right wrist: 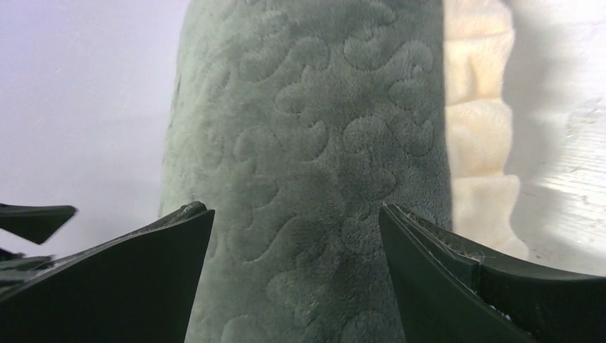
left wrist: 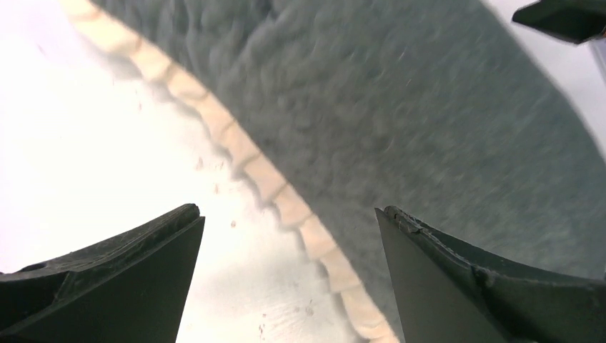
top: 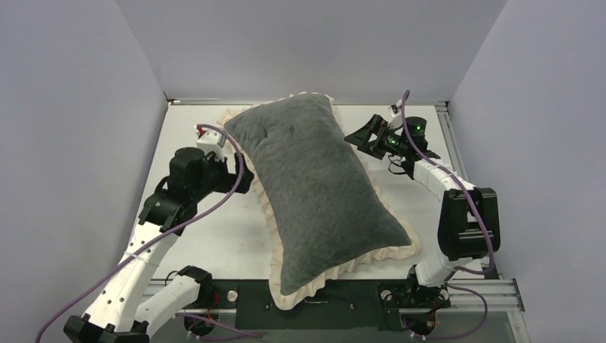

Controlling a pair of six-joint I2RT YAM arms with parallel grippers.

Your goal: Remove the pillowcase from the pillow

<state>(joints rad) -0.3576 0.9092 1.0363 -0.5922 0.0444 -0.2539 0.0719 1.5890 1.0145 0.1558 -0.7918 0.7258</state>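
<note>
Pale grey walls (top: 71, 107) close in a white tabletop (top: 204, 236) where the pillowcase (top: 321, 193) lies diagonally, grey plush face up with its cream frill round the edge, bulging full with the pillow hidden inside. The left tool (left wrist: 286, 214) is spread wide and holds nothing, poised over the frill at the cover's left edge. The right tool (right wrist: 293, 211) is likewise wide apart and empty, facing the plush near the far right side; whether it touches is unclear.
</note>
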